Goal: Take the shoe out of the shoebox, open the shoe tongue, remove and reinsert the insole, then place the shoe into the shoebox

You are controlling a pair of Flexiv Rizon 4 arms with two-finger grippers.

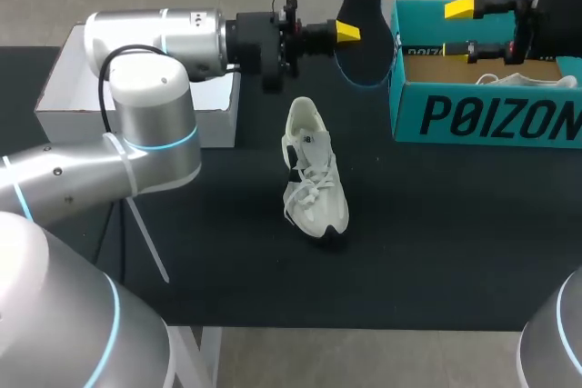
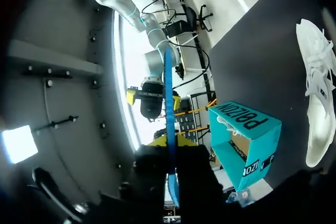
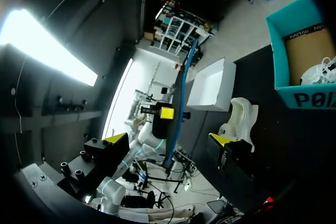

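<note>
On the black table (image 1: 436, 243), the teal shoebox (image 1: 482, 115) sits right, a white box (image 1: 136, 88) left, and the pale shoe (image 1: 314, 174) between them. The left gripper (image 1: 350, 34) is clamped on the black insole (image 1: 364, 15), held in the air beside the shoebox (its wrist view shows it edge-on). The right gripper (image 1: 459, 27) hangs over the shoebox; its wrist view shows both fingers spread wide.
</note>
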